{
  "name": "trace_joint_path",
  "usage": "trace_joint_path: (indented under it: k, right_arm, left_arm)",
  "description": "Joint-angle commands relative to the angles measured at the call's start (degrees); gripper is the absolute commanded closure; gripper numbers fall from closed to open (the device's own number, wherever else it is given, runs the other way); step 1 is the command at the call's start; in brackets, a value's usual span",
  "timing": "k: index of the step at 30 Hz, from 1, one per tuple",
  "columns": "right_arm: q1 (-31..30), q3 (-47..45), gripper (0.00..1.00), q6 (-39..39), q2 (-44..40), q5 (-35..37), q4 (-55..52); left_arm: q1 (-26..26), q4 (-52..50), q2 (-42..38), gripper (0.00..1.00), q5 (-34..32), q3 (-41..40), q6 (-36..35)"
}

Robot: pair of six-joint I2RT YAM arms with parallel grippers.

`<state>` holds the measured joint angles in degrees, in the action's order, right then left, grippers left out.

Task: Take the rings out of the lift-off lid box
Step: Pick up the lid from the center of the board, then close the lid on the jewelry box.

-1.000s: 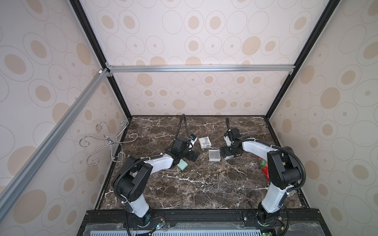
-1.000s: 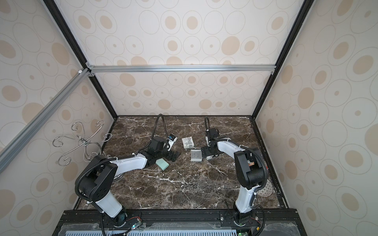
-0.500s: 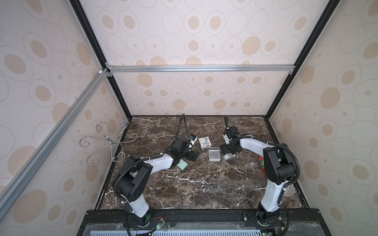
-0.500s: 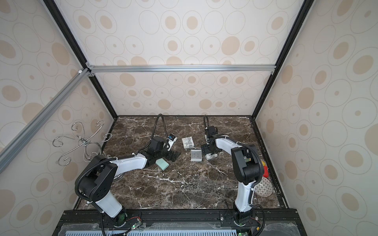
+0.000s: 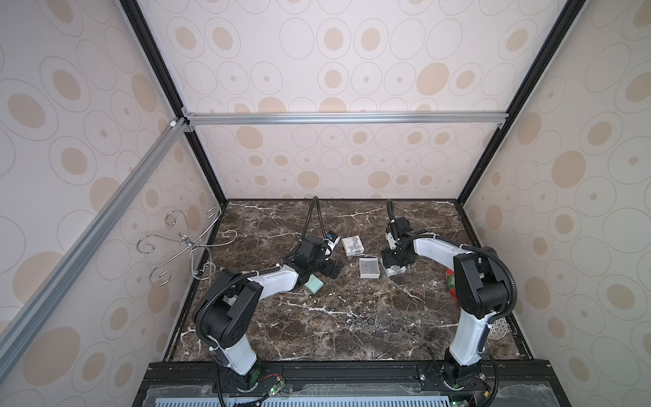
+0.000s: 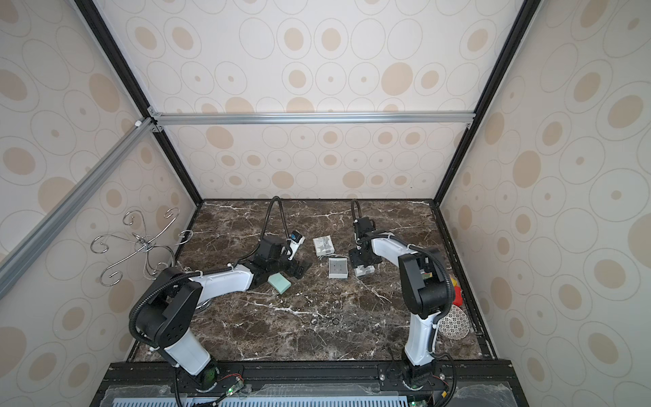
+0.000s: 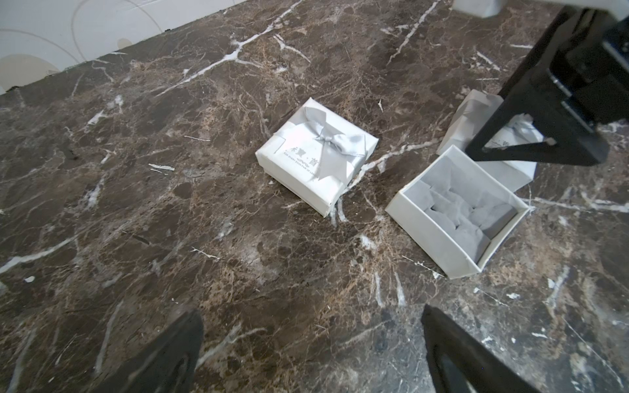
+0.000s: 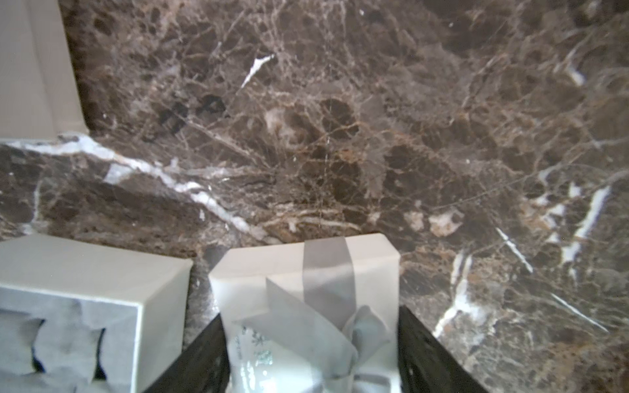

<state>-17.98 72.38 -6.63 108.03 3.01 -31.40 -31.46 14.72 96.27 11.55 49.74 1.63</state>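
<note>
**A:** What has the right gripper (image 8: 309,318) got?

**B:** The lid (image 8: 306,262). The black fingers (image 8: 422,343) lie flush against two opposite sides of it, with no gap showing, so it is pinched. The lid is white card with a grey ribbon and bow across the top. It looks to be sitting on the table (image 5: 281,334).

**A:** And next to it?

**B:** The open base (image 5: 369,267) of the lift-off lid box, just beside the lid. It has white walls and a grey padded insert with slits inside.

**A:** The left gripper (image 7: 311,347)?

**B:** It is spread wide, low over bare marble, with nothing between its jaws. It faces a closed box (image 7: 316,156) with a silver bow, which stands near the base.

**A:** Where are the rings (image 5: 359,321)?

**B:** They are out on the table towards the front edge, between the two arm bases and well apart from the boxes. Both top views show three tiny, thin, dark hoops lying flat, side by side in a short row. They are too small to tell whether they touch.
</note>
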Motion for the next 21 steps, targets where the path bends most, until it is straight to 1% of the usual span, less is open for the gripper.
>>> trace_joint_path:
  k: [1,6,8,12,17,21]
  right_arm:
    - [0.24,0.3,0.28,-3.33,-3.86,0.08,-4.29]
    - [0.05,-2.28,0.28,-8.18,-9.21,-0.28,-5.59]
    - [-0.28,-3.15,0.28,-9.78,-11.33,-0.22,-6.11]
    - [-2.52,-4.07,0.29,-13.43,-14.52,-0.46,-6.31]
    - [-7.18,-3.14,0.3,-18.45,-14.69,1.31,-5.18]
    - [-9.54,-2.71,0.3,-21.62,-13.51,2.6,-2.99]
  left_arm:
    - [0.46,1.0,-0.29,0.0,0.86,0.63,-1.45]
    - [0.52,1.06,0.05,0.0,1.31,0.72,-0.97]
    - [0.51,2.82,0.13,0.0,1.52,0.55,-0.75]
    - [0.49,3.66,0.4,0.0,1.89,0.28,-0.44]
    - [0.48,5.19,0.48,0.0,2.55,-0.41,0.34]
    - [0.44,6.36,0.5,0.0,3.27,-1.11,0.74]
